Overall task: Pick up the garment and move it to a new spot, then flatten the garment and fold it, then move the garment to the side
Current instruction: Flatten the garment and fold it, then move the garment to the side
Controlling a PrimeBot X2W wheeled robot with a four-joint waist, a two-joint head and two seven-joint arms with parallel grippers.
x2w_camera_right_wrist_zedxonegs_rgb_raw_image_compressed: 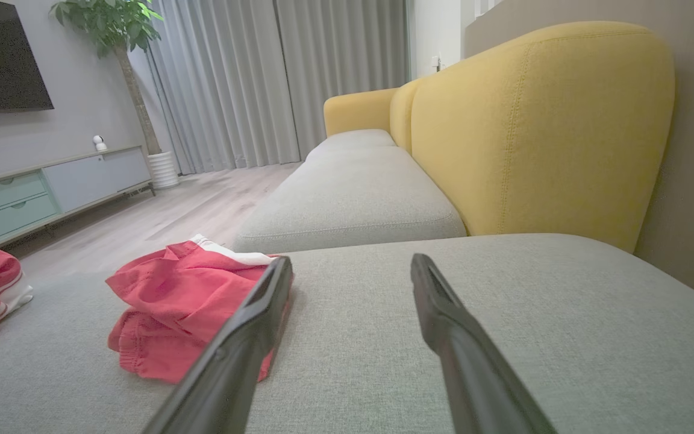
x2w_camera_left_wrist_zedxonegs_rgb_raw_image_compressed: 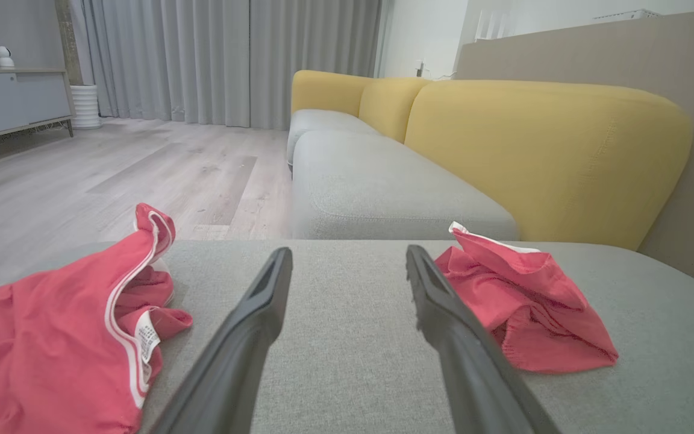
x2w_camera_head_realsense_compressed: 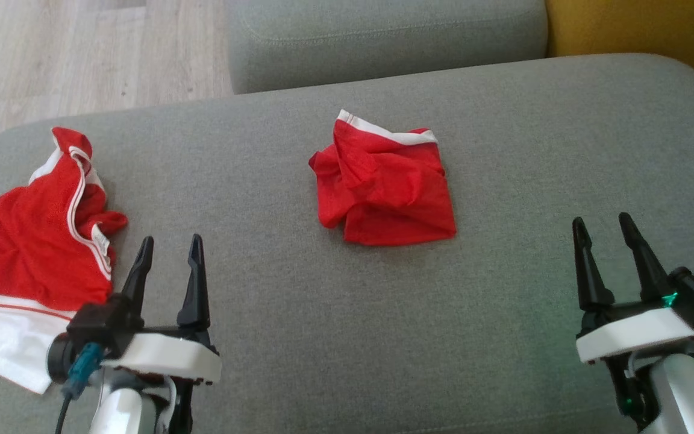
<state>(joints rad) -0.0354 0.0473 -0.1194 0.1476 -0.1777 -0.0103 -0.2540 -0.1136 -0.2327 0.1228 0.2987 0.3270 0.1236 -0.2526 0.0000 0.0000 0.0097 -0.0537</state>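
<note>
Grey cushion holds bunched red garment, shirt apart.

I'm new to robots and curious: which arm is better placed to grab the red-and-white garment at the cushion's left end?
Probably the left. The left end effector stands open right beside the red-and-white garment; the right end effector is across the cushion, beyond the crumpled red garment.

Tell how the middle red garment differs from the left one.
The middle garment is a compact bundle; the left garment sprawls loosely. The middle garment shows one white band; the left garment has white piping and a white panel. Both are red, crumpled, on the grey cushion.
</note>
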